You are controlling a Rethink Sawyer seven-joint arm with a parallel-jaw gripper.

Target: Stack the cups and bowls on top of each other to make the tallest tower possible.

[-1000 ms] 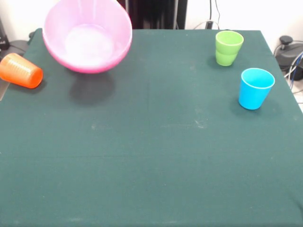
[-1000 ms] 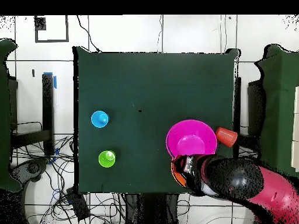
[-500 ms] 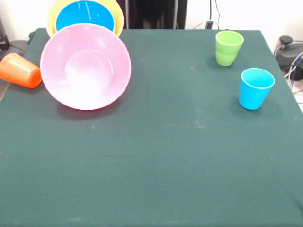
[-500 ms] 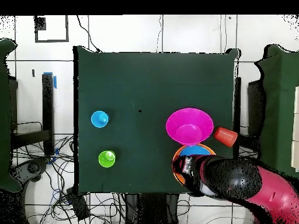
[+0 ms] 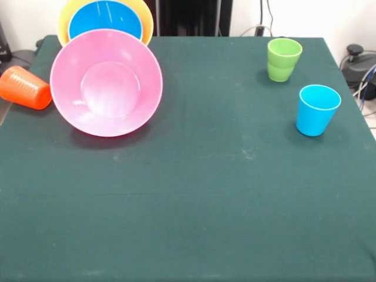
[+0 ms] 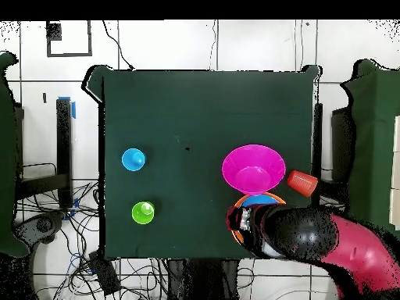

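The large pink bowl (image 5: 106, 82) lies tilted on the table, its opening turned toward the front camera; from above the pink bowl (image 6: 252, 168) sits by the table's right side. Just behind it stands the large orange bowl (image 5: 64, 20) with a blue bowl (image 5: 106, 19) nested inside. The orange cup (image 5: 24, 88) lies on its side at the left edge. The lime green cup (image 5: 284, 59) and the light blue cup (image 5: 317, 110) stand upright at the right. My gripper (image 6: 247, 222) shows only from above, over the orange bowl (image 6: 237, 226), mostly covered by the arm.
The dark green table (image 5: 235, 188) stretches bare toward the front. The red and black arm (image 6: 320, 242) hangs over the table's corner near the nested bowls. Cables and stands lie beyond the table's edges.
The pink bowl has come down from the far edge and now rests tilted on the table, uncovering the orange and blue bowls behind it. The cups have not moved.
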